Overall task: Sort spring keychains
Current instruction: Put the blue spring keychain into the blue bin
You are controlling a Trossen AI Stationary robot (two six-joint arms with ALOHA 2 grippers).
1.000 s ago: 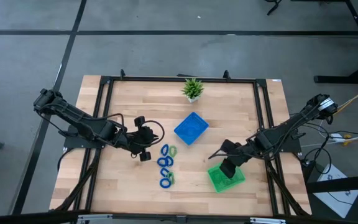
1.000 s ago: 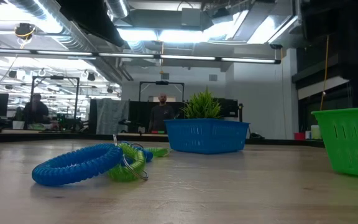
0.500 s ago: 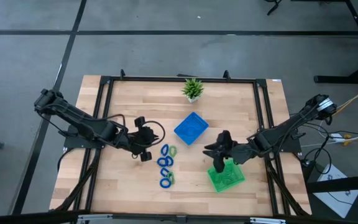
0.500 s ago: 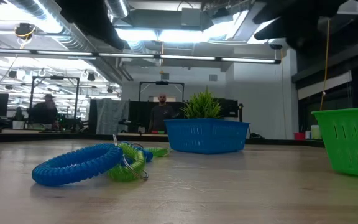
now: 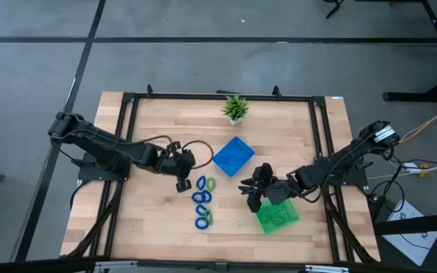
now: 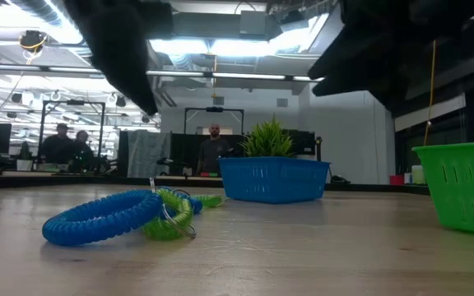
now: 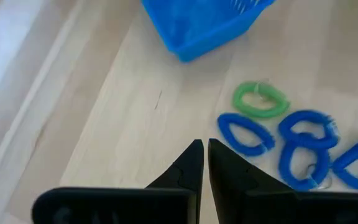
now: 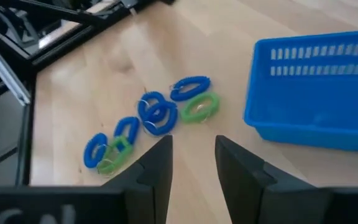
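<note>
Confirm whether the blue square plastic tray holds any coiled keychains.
No: the blue square plastic tray looks empty in the high view.

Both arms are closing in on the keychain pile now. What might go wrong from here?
The spring keychains lie bunched, blue and green coils overlapping, so a grab may lift two colours at once. The left gripper is shut above the table; it must open before it can pick. The right gripper, open and empty, hovers near the pile too, so the arms could crowd each other.

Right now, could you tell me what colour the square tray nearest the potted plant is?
Bright blue square plastic tray; high view shows it best.
</note>
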